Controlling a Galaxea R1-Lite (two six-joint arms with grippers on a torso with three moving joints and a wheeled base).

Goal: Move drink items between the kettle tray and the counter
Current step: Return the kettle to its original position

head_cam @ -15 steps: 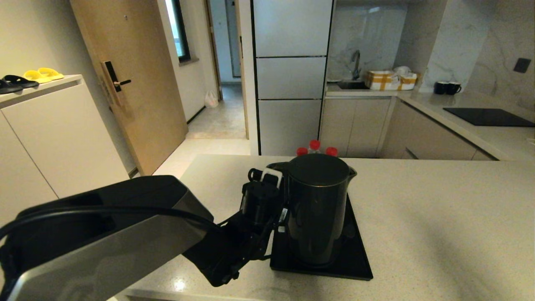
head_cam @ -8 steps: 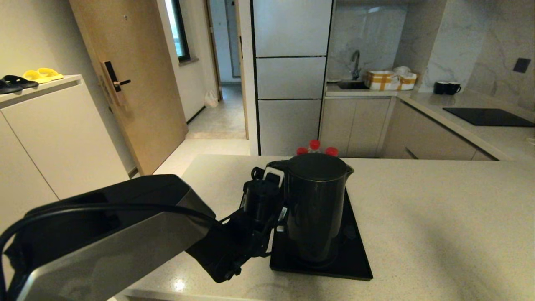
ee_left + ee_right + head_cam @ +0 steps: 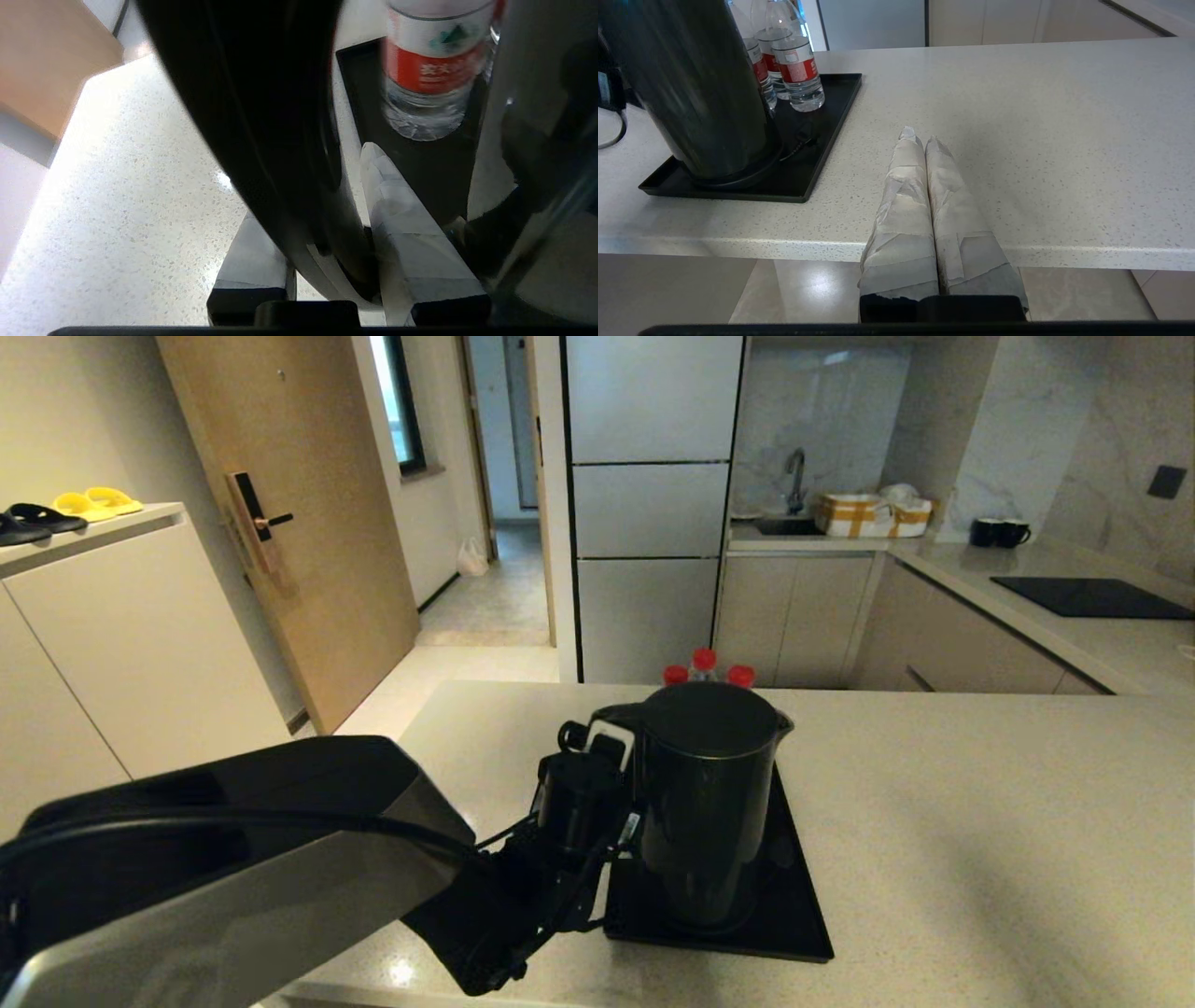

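Fingers (image 3: 411,242) of the left gripper (image 3: 611,742) pinched the kettle (image 3: 705,803) handle at its nine o'clock; the kettle stood on the tray (image 3: 803,933). Right gripper (image 3: 920,140) idled, pressed together.

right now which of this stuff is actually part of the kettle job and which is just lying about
Part of the job:
kettle
tray
counter
left gripper, shut on the kettle handle
water bottles on the tray

Lying about:
sandals
cooktop
mugs
right gripper, parked, shut
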